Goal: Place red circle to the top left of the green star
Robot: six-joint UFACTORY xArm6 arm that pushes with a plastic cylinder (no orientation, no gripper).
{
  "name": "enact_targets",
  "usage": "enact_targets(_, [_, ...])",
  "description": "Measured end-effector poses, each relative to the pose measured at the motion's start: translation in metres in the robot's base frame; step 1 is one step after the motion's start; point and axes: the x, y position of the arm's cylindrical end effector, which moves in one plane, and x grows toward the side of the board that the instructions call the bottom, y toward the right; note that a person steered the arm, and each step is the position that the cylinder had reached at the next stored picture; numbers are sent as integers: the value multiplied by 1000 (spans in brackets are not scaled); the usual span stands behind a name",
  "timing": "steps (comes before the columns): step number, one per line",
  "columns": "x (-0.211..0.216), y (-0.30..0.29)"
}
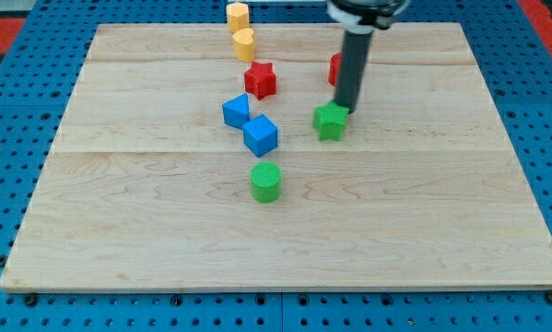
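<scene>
The red circle [334,67] is mostly hidden behind the dark rod; only its left edge shows, above the green star [330,121]. My tip [346,110] rests at the green star's upper right corner, touching or nearly touching it, and just below the red circle. The green star lies right of the board's centre.
A red star [261,79] lies to the upper left of the green star. Two blue blocks [236,111] [261,135] sit left of it. A green cylinder [266,181] lies below them. Two yellow blocks [237,16] [244,43] stand at the top edge of the wooden board [119,212].
</scene>
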Motion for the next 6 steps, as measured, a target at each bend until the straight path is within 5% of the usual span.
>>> enact_targets(1, [13,-13])
enact_targets(3, [-32,98])
enact_targets(4, [-98,73])
enact_targets(5, [-101,26])
enact_targets(6, [-54,-44])
